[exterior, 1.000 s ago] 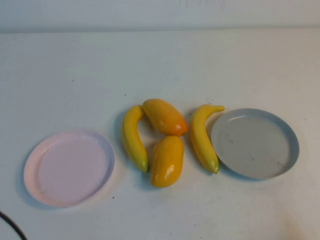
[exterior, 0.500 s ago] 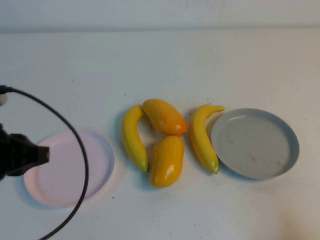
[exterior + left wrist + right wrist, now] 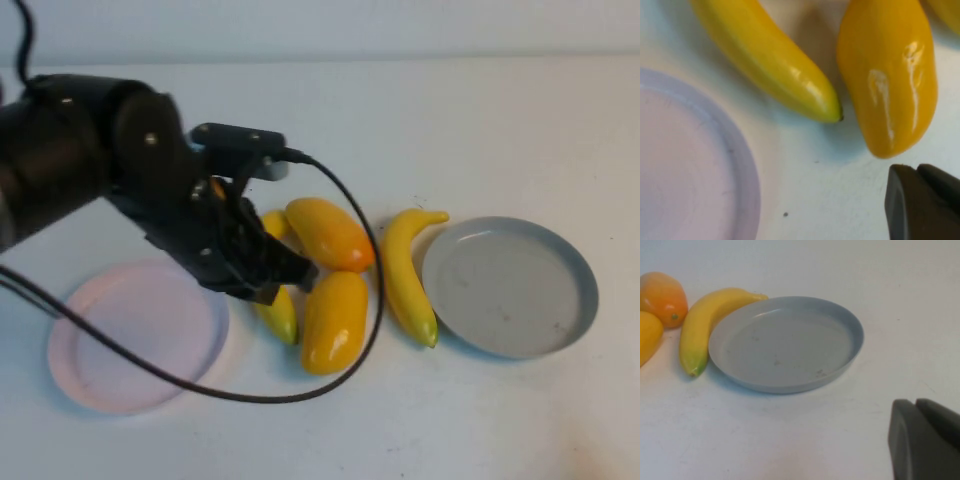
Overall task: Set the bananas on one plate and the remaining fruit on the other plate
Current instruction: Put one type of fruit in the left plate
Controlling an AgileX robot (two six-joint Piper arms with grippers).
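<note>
Two bananas lie on the white table: the left one (image 3: pixel 281 313) is half hidden under my left arm, and the right one (image 3: pixel 402 275) lies beside the grey-blue plate (image 3: pixel 587 290). Two mangoes sit between them, the more orange one (image 3: pixel 330 232) behind the yellow one (image 3: pixel 333 322). The pale pink plate (image 3: pixel 62 352) is at the left. My left gripper (image 3: pixel 290 272) hovers over the left banana, shut and empty; its wrist view shows the gripper (image 3: pixel 917 172), banana tip (image 3: pixel 775 70), yellow mango (image 3: pixel 887 75) and pink plate rim (image 3: pixel 747 180). My right gripper (image 3: pixel 915 407) is shut and empty, near the grey-blue plate (image 3: pixel 790 387).
The left arm's black cable (image 3: pixel 200 385) loops over the pink plate and round the front of the yellow mango. The right wrist view also shows the right banana (image 3: pixel 705 327) and both mangoes (image 3: pixel 662 297) at the picture's edge.
My left arm has swung in from the left over the pink plate and now stands above the left banana. The fruit and both plates have not moved.
</note>
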